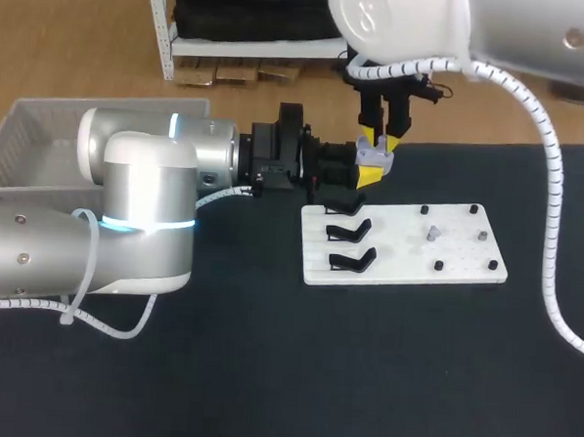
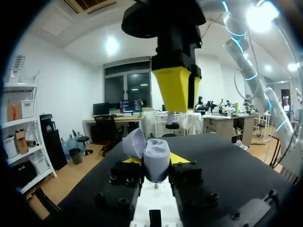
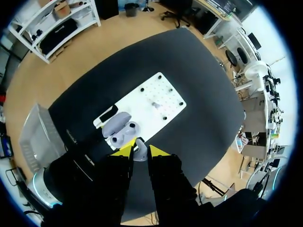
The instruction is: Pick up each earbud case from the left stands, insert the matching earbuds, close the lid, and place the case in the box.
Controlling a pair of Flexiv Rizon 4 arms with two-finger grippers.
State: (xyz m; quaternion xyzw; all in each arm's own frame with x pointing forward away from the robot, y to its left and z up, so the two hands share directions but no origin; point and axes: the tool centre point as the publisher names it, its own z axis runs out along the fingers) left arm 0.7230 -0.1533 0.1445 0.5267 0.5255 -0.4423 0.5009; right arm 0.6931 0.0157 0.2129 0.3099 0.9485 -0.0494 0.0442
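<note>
A lavender earbud case (image 2: 154, 153) stands with its lid open, and my left gripper (image 2: 155, 164) is shut on its base, held level just behind the white board (image 1: 408, 246). My right gripper (image 1: 379, 143) hangs straight down over the open case (image 1: 373, 164). It is shut on a small pale earbud (image 3: 139, 152) just above the case's sockets (image 3: 127, 135). In the left wrist view the right gripper's yellow fingertips (image 2: 176, 90) sit directly above the case, with the earbud (image 2: 171, 118) under them.
The white board carries empty black stands (image 1: 350, 245) on its left side and small pegs with an earbud (image 1: 433, 232) on its right. A grey box (image 1: 37, 137) sits at the far left behind my left arm.
</note>
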